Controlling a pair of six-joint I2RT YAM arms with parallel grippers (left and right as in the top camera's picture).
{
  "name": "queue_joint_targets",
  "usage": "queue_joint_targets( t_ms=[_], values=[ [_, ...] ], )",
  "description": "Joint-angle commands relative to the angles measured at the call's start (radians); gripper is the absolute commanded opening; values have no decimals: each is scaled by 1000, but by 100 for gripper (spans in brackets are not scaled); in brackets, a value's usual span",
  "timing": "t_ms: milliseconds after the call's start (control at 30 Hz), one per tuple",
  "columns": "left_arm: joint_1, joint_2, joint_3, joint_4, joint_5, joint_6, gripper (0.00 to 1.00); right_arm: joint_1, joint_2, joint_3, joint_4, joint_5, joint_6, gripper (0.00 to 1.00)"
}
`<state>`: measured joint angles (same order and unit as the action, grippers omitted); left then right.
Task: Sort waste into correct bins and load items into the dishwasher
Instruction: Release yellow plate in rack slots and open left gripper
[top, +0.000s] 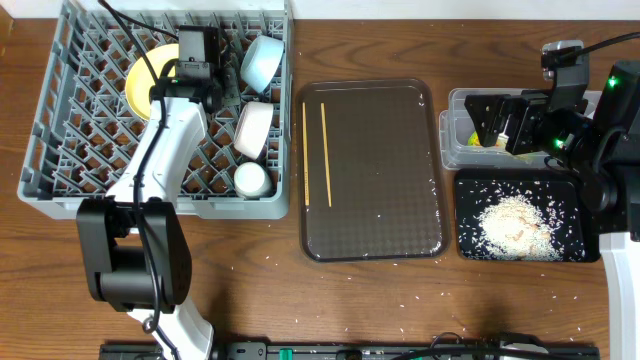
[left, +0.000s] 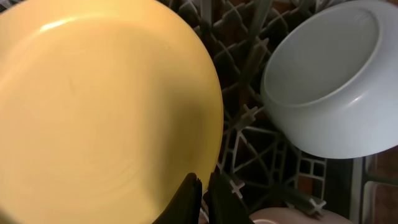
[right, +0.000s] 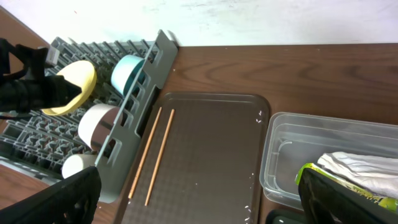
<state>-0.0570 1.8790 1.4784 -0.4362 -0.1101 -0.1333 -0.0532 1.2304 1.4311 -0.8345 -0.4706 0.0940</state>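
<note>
The yellow plate (top: 145, 75) stands on edge in the grey dish rack (top: 70, 110). My left gripper (top: 178, 88) is shut on its rim, seen close in the left wrist view (left: 202, 186). The light blue bowl (top: 262, 58), white bowl (top: 254, 128) and small cup (top: 250, 180) sit in the rack too. Two chopsticks (top: 325, 150) lie on the brown tray (top: 380, 230). My right gripper (top: 492, 125) is open and empty over the clear tub (top: 455, 100), which holds the white wrapper (right: 360, 168) and the packet (right: 311, 171). Rice (top: 515, 222) lies in the black tray (top: 465, 215).
Loose rice grains are scattered on the wooden table around the brown tray and near the front edge. The rack's tall side wall (right: 146, 81) stands between the bowls and the brown tray. A white wall runs behind the table.
</note>
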Motion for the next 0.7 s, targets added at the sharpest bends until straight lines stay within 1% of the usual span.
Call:
queue_joint_targets(
  t_ms=[0, 433, 667],
  values=[
    [-2, 32, -4, 8, 6, 2, 8, -5, 0, 8, 0, 3, -13, 99],
    [-2, 66, -4, 7, 6, 2, 8, -5, 0, 8, 0, 3, -13, 99],
    [-2, 67, -7, -24, 6, 2, 8, -5, 0, 8, 0, 3, -13, 99]
  ],
)
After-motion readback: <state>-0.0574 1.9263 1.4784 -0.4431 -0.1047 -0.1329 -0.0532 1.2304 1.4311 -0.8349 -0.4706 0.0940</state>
